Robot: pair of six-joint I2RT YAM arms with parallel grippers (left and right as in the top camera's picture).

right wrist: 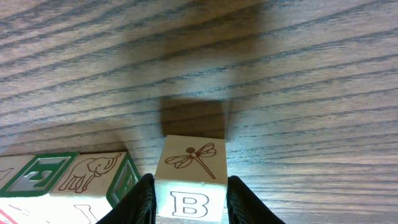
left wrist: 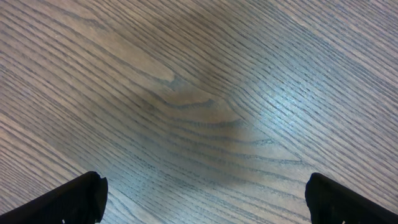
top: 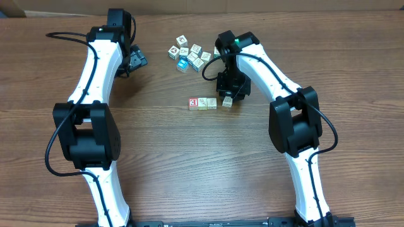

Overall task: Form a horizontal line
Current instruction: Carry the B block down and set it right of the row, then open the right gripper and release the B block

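Now our right gripper (right wrist: pixel 190 186) clamps the dragonfly cube (right wrist: pixel 189 158); the cube row (top: pixel 202 103) lies just left of it, end-on.

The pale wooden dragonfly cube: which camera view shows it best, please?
The right wrist view: the pale wooden dragonfly cube sits close, drawing and letter B legible. Overhead shows it as a tiny block; the left wrist shows only wooden table.

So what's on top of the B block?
Only the letter B; nothing is stacked on the B block. Jaws of the right gripper cover its sides; its underside is hidden.
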